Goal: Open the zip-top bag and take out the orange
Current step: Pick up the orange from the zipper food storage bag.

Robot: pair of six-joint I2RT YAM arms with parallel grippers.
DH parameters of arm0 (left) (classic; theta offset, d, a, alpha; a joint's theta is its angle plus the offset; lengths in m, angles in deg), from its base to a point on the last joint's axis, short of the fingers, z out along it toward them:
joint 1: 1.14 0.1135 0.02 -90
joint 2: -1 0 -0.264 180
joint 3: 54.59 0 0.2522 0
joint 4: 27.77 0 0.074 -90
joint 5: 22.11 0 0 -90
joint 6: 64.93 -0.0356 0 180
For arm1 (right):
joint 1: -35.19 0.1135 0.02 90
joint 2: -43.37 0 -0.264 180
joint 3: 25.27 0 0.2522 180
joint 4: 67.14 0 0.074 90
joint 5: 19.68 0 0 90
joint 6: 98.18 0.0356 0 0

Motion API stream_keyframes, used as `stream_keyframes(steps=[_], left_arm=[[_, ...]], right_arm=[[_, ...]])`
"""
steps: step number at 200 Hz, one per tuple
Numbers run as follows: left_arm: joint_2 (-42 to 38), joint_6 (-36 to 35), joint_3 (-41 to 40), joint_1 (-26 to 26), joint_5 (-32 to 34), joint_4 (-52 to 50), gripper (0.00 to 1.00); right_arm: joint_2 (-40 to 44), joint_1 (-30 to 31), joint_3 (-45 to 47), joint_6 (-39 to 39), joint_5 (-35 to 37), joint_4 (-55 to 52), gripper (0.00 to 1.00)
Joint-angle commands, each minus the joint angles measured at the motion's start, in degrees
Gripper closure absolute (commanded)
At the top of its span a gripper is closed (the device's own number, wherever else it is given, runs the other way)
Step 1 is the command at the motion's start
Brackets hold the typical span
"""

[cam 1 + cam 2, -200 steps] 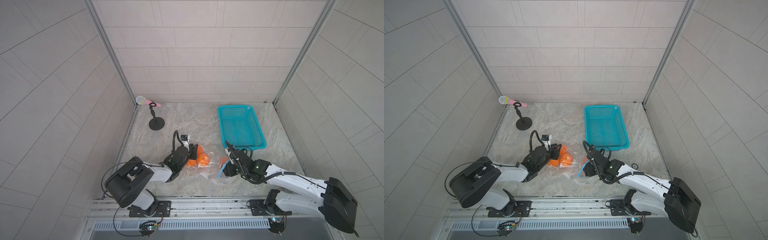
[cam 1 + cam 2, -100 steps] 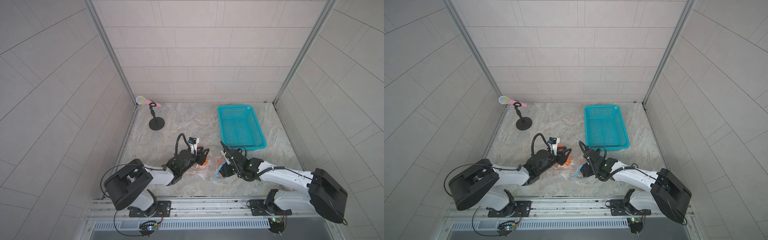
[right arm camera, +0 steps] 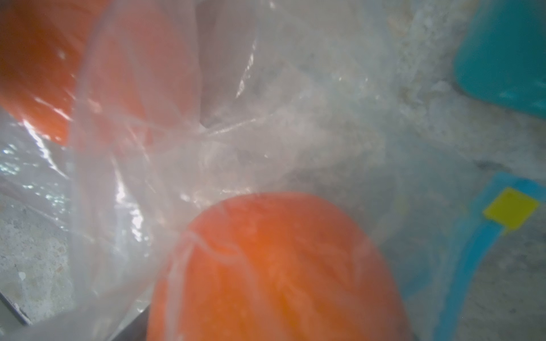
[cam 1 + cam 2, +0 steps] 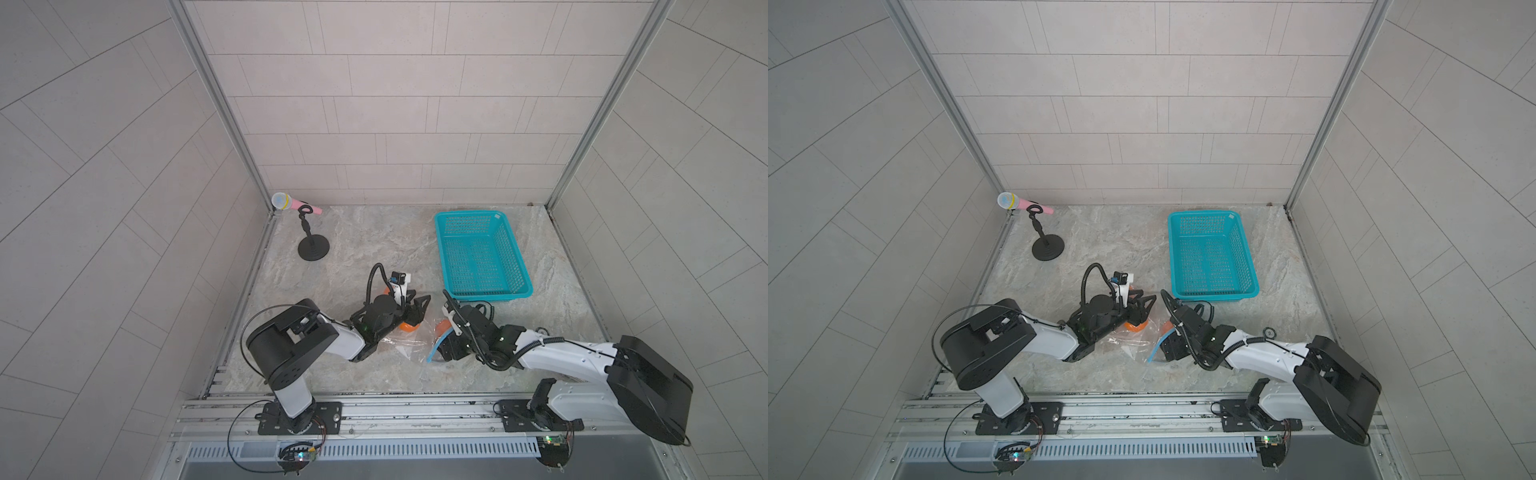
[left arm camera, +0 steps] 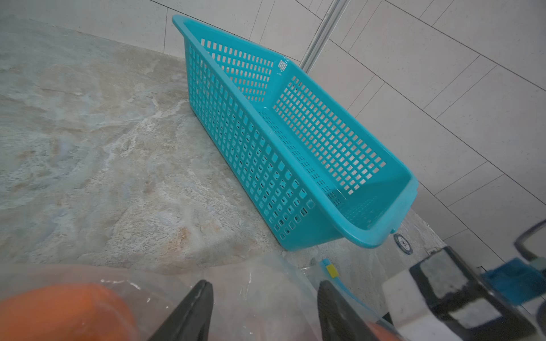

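Marbled grey stone bench [image 4: 374, 249], pale tiled walls [image 4: 395, 124] | we find clear crinkly zip-top bag [image 4: 399, 345] front-centre between arms, round orange [image 4: 408, 328] under film | left hand [image 4: 419, 301] spread over bag | right hand [image 4: 441, 349] at zip: cannot tell

The zip-top bag [image 3: 183, 165] is reading as thin clear plastic film, glossy and crinkled, throwing white glints; its zip strip [image 3: 472, 251] is looking like smooth matt blue plastic. The orange [image 3: 274, 265] is showing a dull, faintly textured skin, though blurred. The basket [image 5: 251, 165] is presenting as glossy moulded teal plastic, the table [image 5: 88, 133] as matt, grainy, stone-patterned.
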Motion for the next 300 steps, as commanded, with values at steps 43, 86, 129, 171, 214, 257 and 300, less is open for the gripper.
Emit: stream_keyframes(steps=[43, 86, 129, 171, 214, 257, 300], left_arm=[[2.8, 0.3, 0.9, 0.0, 3.4, -7.5, 0.41], [5.7, 1.2, 0.9, 1.7, 3.7, -7.7, 0.54], [9.6, 2.4, -0.3, 5.1, 3.1, -2.4, 0.55], [8.8, 1.7, -1.6, 5.8, 2.7, -0.1, 0.55], [5.1, 0.4, -1.5, 7.6, 3.9, -4.0, 0.54], [2.8, 0.4, -1.7, 12.1, 2.4, -5.0, 0.53], [1.4, 1.1, -3.7, 12.1, -0.3, -2.5, 0.51]], right_arm=[[5.4, -0.8, 6.0, -0.6, 2.6, 6.8, 0.23], [14.5, -0.8, 2.6, 2.2, 1.2, -5.7, 0.39], [10.7, -3.0, -5.5, 3.4, -1.0, -24.3, 0.39], [0.8, -3.6, -18.7, -2.9, -4.4, -37.0, 0.39], [-5.2, -4.6, -25.4, -7.2, -7.3, -48.8, 0.41], [-5.6, -4.7, -29.0, -7.8, -0.7, -58.6, 0.44], [3.2, -4.8, -30.1, -7.0, 0.8, -55.5, 0.45]])
